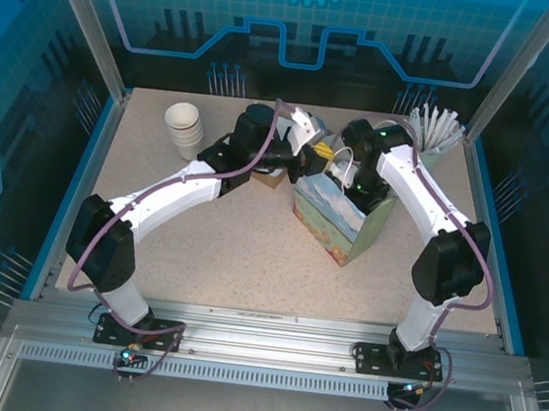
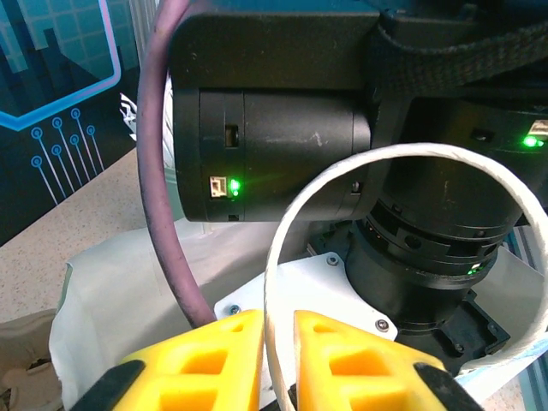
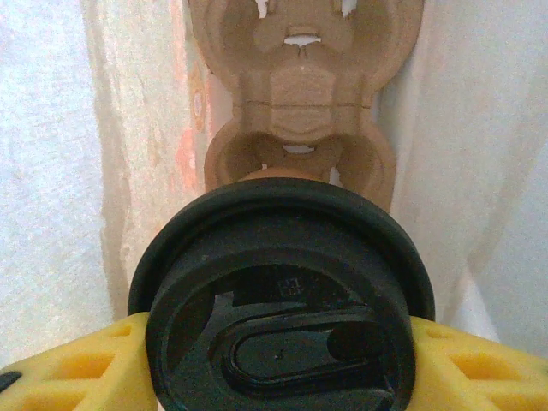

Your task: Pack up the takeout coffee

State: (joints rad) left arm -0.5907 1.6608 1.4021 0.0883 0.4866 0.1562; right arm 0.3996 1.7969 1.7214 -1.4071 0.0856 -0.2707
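Observation:
The takeout coffee (image 3: pixel 282 291) shows its round black lid from above, with a sliver of brown cup behind it. My right gripper (image 3: pixel 282 364) is shut on it, a yellow finger on each side. It hangs inside the gift bag (image 1: pixel 336 227), above a brown pulp cup carrier (image 3: pixel 304 94) on the bag's floor. In the top view my right gripper (image 1: pixel 356 187) reaches down into the bag's mouth. My left gripper (image 2: pixel 279 330) is at the bag's top left edge (image 1: pixel 312 158). The bag's white cord handle (image 2: pixel 282 240) runs between its fingers (image 2: pixel 214 360), which stand slightly apart with a gap beside the cord.
A stack of white paper cups (image 1: pixel 184 128) stands at the back left. A holder of white straws (image 1: pixel 436 133) is at the back right. A brown item (image 1: pixel 270 176) lies under my left wrist. My right wrist (image 2: pixel 282 145) is close in front of the left camera.

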